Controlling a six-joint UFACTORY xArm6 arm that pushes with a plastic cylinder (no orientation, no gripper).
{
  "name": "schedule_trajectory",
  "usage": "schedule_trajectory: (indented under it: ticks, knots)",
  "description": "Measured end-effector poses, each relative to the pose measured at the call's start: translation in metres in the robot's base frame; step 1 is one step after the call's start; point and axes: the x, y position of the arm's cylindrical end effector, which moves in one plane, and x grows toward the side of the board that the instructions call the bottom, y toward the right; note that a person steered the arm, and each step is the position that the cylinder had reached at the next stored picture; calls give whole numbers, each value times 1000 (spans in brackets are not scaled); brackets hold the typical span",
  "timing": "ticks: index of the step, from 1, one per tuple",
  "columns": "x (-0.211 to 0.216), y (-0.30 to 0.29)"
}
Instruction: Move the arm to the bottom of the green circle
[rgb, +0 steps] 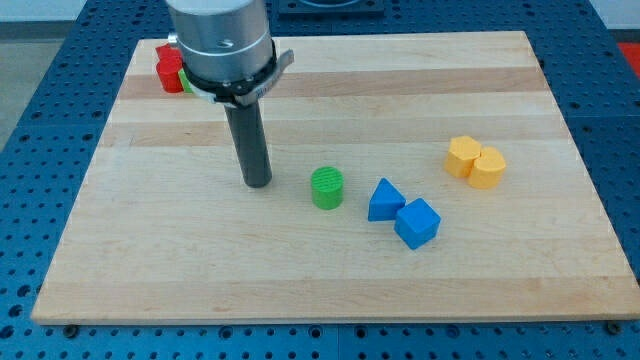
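While my tip (258, 183) rests on the wooden tabletop (330, 280) a little left of centre in the frame, the green circle (326, 187) stands just to its right, near but not touching. I have no pincer on this rig, only the straight dark rod, so there is nothing to hold wide or narrow. My tip sits level with the green circle, off its left side rather than below it. Right of the green circle lie two blue blocks: a blue triangle (385, 200) and, touching it lower right, a blue cube (417, 222). Farther right, toward the middle right of the frame, two yellow blocks (475, 162) sit pressed together. At the upper left, red blocks (168, 68) show beside the arm's housing, with a sliver of another green block (186, 82) mostly hidden behind it.
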Motion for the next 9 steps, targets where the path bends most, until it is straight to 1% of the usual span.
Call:
schedule_trajectory:
  ticks: [3, 6, 9]
  knots:
    - [31, 38]
    - [54, 44]
    - [55, 64]
